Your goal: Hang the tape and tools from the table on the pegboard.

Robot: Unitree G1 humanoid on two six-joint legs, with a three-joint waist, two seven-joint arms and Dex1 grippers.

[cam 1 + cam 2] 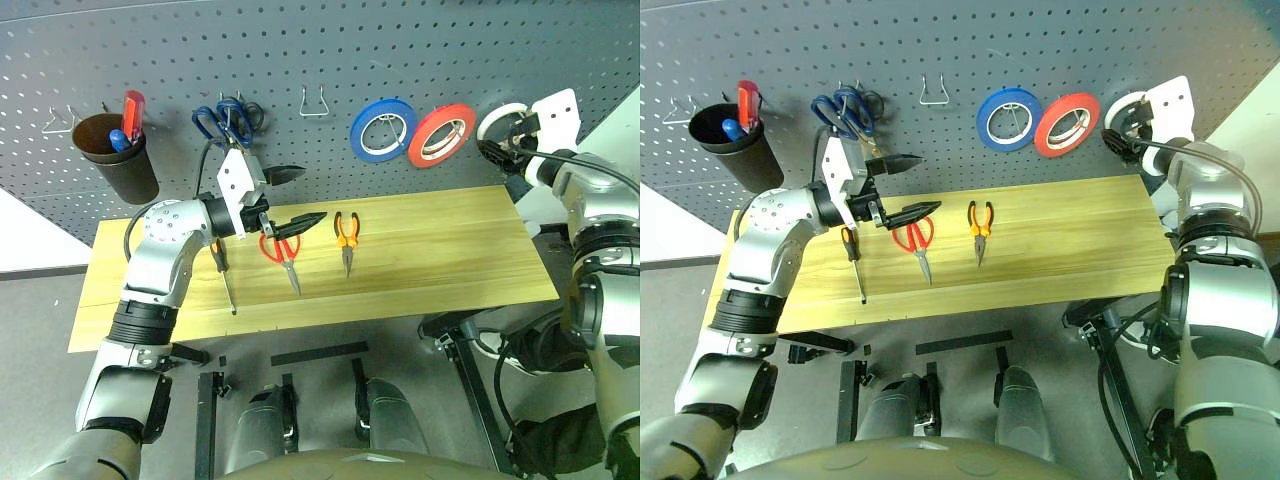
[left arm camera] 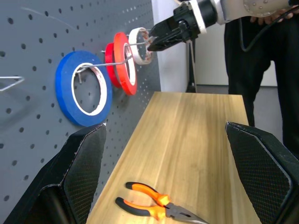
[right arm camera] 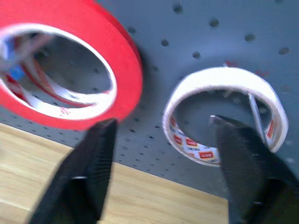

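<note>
- Right gripper (image 3: 161, 158) jaws spread wide at the pegboard's (image 1: 300, 50) right end; tape (image 3: 224, 114) hangs on its hook, apparently just released.
- Left gripper (image 1: 292, 200) wide open, empty, over the table's (image 1: 450, 250) back-left area.
- Scissors (image 1: 284, 253), pliers (image 1: 346, 238), screwdriver (image 1: 224, 275) lie mid-table, unhung.

The left arm bends across the body, its claw (image 1: 290, 198) held level and pointing toward the right, fingers spread wide with nothing between them. The right arm reaches far forward, wrist level, its claw (image 3: 161, 154) seemingly parted, though the fingers are blurred.
</note>
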